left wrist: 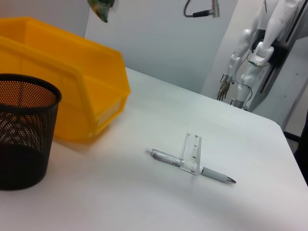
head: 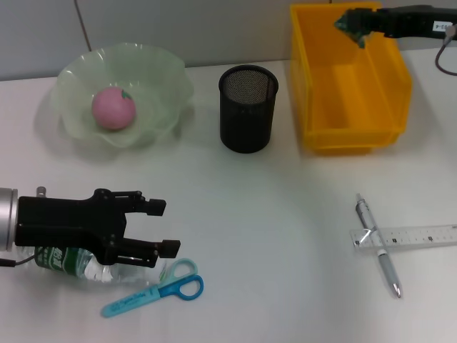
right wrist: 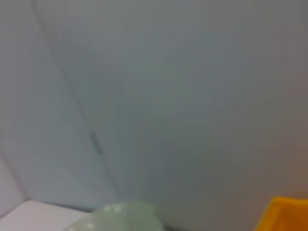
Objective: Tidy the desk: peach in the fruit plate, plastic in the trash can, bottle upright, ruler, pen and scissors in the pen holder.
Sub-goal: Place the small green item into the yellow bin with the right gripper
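- Head view: my left gripper (head: pixel 158 227) is hovering at about eight o'clock on the desk (head: pixel 285 214), its jaws spread apart and holding nothing, directly over the clear bottle (head: pixel 71 262), which is lying on its side
- The blue scissors (head: pixel 161 289) are lying just beside the bottle, toward six o'clock
- The peach (head: pixel 113 108) is sitting in the green fruit plate (head: pixel 164 86) at ten o'clock
- The black mesh pen holder (head: pixel 248 107) is standing at twelve o'clock, between the plate and the yellow bin (head: pixel 346 93)
- My right gripper (head: pixel 355 27) is hanging at one o'clock over the bin's back edge, clenched on a greenish piece of plastic (head: pixel 350 27)
- The pen (head: pixel 378 246) is lying at four o'clock with the clear ruler (head: pixel 414 236) crossing on top of it
- Left wrist view: I am seeing the pen holder (left wrist: pixel 21 130) in front of the bin (left wrist: pixel 72 86), the plastic (left wrist: pixel 102 8) dangling above it, and farther off the ruler (left wrist: pixel 192 152) resting across the pen (left wrist: pixel 168 157); another robot (left wrist: pixel 260 48) is standing beyond the desk's far edge
- Right wrist view: I am looking mostly at a grey wall (right wrist: pixel 168 96), with a bit of the fruit plate (right wrist: pixel 115 217) and a corner of the bin (right wrist: pixel 286 214) showing
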Robot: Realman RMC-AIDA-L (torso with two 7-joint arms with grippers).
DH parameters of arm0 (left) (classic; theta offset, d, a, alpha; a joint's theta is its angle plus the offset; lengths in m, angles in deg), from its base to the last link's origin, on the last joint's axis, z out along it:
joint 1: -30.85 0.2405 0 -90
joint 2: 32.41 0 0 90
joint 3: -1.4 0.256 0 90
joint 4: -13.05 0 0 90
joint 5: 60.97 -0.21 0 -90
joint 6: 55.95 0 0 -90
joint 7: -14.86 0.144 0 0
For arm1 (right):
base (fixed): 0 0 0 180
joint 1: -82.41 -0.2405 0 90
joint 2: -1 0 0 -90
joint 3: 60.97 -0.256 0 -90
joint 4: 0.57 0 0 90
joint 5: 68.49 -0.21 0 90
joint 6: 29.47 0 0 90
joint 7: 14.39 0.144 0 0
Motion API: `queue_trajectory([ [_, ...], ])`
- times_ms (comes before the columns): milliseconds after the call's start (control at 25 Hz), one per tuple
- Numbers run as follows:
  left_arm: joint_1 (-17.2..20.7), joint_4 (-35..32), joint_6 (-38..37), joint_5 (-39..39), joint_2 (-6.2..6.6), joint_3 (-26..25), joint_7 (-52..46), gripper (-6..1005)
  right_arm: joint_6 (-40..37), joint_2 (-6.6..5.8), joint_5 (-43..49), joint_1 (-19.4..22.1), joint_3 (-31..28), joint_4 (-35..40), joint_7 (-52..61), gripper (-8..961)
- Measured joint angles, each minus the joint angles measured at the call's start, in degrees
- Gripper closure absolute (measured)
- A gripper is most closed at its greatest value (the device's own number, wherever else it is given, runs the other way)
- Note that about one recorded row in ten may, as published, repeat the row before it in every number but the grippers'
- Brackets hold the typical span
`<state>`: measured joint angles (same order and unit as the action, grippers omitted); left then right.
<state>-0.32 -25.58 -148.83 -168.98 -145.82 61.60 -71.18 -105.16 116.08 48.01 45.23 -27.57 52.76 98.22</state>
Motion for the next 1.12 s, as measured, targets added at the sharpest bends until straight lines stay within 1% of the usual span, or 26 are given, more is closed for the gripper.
queue_trajectory([
  [80, 0.0, 0.0, 0.0, 0.0, -0.02, 0.0, 0.0, 156, 1.8, -0.21, 0.3, 0.0, 0.2, -0.7, -0.1, 790],
  [120, -0.1, 0.1, 0.0, 0.0, -0.08, 0.0, 0.0, 156, 4.0, -0.33, 0.8, -0.1, 0.3, -1.6, -0.1, 789],
  [280, -0.1, 0.1, 0.0, 0.0, -0.16, 0.0, 0.0, 156, 6.7, -0.34, 2.7, -0.6, 0.9, -2.7, -0.1, 787],
  [320, 0.0, 0.0, 0.0, 0.0, -0.26, 0.0, 0.0, 156, 8.8, -0.32, 4.1, -0.9, 2.4, -3.2, 0.2, 786],
  [360, 0.0, 0.0, 0.0, 0.0, -0.26, 0.0, 0.0, 156, 8.8, -0.32, 4.1, -0.9, 2.4, -3.2, 0.2, 785],
  [520, 0.0, 0.0, -0.1, 0.0, -0.48, 0.0, 0.0, 156, 11.9, -0.18, 5.7, -1.3, 5.9, -3.8, 0.4, 783],
  [600, 0.0, 0.0, -0.1, 0.0, -0.53, 0.0, 0.0, 156, 14.5, 0.02, 6.4, -1.9, 8.9, -4.4, 0.5, 781],
  [800, 0.1, 0.0, -0.1, 0.0, -0.58, 0.0, 0.0, 156, 15.9, 0.08, 6.4, -2.2, 10.2, -5.0, 0.5, 778],
  [1000, 0.1, 0.0, -0.1, 0.0, -0.58, 0.0, 0.0, 157, 16.8, -0.52, 6.6, -3.4, 10.6, -7.7, 0.5, 775],
  [1120, 0.1, 0.0, -0.1, 0.0, -0.58, 0.1, 0.0, 157, 17.5, -0.63, 7.7, -3.9, 10.6, -8.1, 0.9, 660],
])
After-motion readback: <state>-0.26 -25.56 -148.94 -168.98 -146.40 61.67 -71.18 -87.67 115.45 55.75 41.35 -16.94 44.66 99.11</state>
